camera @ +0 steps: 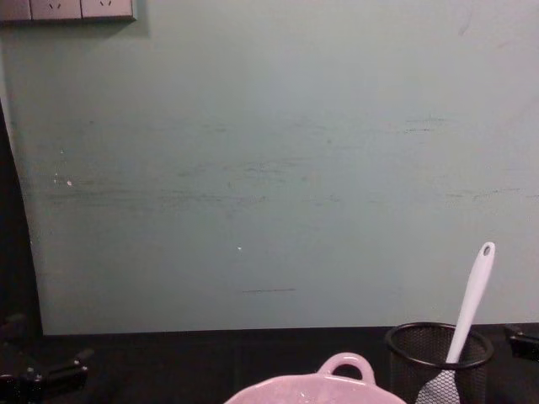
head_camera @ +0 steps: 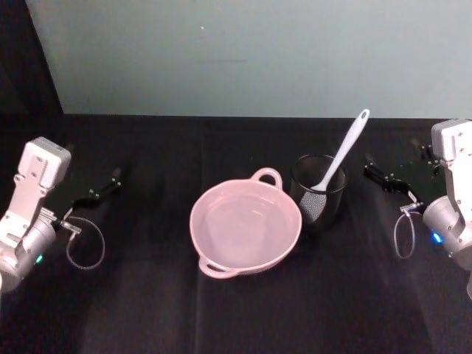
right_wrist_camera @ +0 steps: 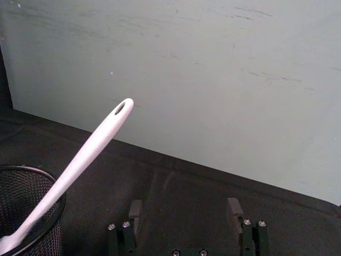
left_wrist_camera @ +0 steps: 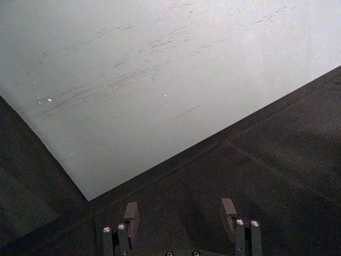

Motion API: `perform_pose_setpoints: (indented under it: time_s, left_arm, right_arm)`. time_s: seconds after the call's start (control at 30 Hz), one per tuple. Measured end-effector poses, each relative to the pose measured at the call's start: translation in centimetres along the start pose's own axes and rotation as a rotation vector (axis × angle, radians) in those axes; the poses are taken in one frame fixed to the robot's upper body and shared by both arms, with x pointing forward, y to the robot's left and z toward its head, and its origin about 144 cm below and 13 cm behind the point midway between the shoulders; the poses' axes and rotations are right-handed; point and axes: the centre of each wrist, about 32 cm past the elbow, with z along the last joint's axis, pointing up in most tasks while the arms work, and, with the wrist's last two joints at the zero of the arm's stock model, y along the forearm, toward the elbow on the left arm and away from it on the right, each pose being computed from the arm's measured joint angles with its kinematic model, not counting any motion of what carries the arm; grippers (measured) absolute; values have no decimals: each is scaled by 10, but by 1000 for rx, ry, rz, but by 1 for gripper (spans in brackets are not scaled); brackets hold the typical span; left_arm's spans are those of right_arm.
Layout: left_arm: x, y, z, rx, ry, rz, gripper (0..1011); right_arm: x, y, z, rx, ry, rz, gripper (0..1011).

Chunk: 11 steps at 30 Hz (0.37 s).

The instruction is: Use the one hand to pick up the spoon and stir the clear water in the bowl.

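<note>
The spoon [head_camera: 338, 160] is stood in the mesh cup [head_camera: 318, 198], at the bowl's [head_camera: 245, 228] two o'clock (handle tilted). The right gripper [head_camera: 385, 178] is held released at the cup's three o'clock; the left gripper [head_camera: 103, 189] is spread at the bowl's nine.

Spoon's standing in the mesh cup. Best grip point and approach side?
Grip the spoon on its upper handle, below the hole. The blade sits down in the mesh cup; the handle leans up and toward the robot's right, clear of the rim. The right gripper, open beside the cup, probably has the shortest approach from that side.
</note>
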Motion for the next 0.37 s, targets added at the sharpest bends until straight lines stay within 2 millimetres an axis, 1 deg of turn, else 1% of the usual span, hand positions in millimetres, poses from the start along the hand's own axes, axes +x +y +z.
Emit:
perform_pose_setpoints:
  time_s: [0.37]
  left_arm:
    - [0,0,0,0,0,0,1011]
  right_arm:
    - [0,0,0,1,0,0,1004]
